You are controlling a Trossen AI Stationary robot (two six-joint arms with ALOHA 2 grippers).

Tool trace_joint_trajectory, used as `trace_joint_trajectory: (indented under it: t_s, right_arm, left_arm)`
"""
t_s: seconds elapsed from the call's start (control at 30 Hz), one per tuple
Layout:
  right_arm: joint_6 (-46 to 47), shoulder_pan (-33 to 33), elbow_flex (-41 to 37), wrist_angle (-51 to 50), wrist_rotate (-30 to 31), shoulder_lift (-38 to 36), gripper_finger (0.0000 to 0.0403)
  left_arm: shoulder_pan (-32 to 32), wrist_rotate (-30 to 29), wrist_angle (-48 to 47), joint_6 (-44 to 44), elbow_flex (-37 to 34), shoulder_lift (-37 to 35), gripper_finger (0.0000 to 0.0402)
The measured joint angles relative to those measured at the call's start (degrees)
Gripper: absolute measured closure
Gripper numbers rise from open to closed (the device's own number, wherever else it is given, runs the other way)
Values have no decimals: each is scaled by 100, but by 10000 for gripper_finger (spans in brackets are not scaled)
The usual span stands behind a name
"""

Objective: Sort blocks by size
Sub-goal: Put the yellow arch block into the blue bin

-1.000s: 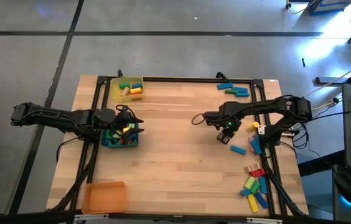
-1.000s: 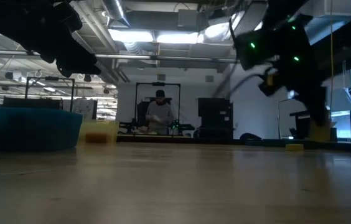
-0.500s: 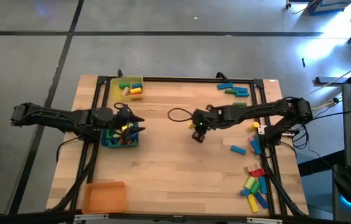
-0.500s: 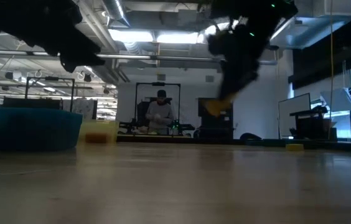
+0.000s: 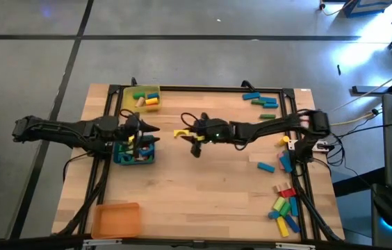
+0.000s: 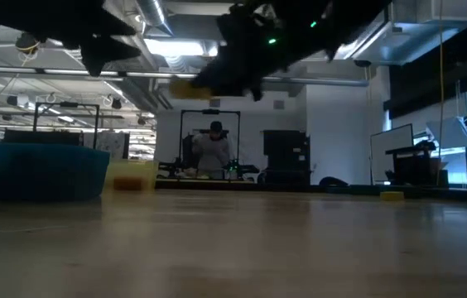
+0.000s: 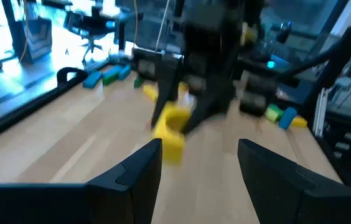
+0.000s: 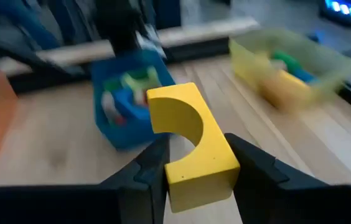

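The right end effector [image 5: 185,135], clamped on a yellow arch-shaped toy block [image 8: 191,145] above the wooden surface [image 5: 203,187], should clear the blue plastic tray [image 5: 135,154], where the open-fingered left end effector [image 5: 147,135] hovers, before releasing.

Table top [image 5: 203,187] showing pale, smooth wood grain. Yellow arch block [image 8: 191,144] looking matt, painted. Yellow tray [image 8: 325,59] appearing translucent plastic; gripper fingers [image 7: 135,177] reading matt black.
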Motion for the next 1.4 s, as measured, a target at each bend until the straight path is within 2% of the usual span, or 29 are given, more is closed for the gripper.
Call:
trace_joint_trajectory:
  t_s: [0.1, 0.2, 0.53, 0.77, 0.93, 1.13, 1.4]
  right_arm:
    - [1, 2, 27, 996, -210, 453, 267]
    - [22, 5, 357, 1219, -318, 905, 264]
    - [-221, 258, 2357, 827, -901, 2468, 264]
    - [-384, 365, 3833, 833, -1005, 3544, 264]
    - [-461, 374, 4700, 452, -1050, 4207, 262]
    - [-462, 374, 4890, -67, -1002, 4429, 261]
    - [-450, 367, 4892, -211, -738, 4429, 260]
  left_arm:
    - [0, 0, 160, 39, 17, -80, 206]
    - [1, -1, 290, 124, 17, -108, 206]
    - [48, -52, 387, 116, 10, -73, 206]
    - [32, -50, 398, 93, 10, -23, 206]
    - [33, -47, 376, 95, 8, -11, 206]
    - [33, -46, 352, 115, 8, -8, 206]
    - [33, -45, 341, 120, 8, -8, 206]
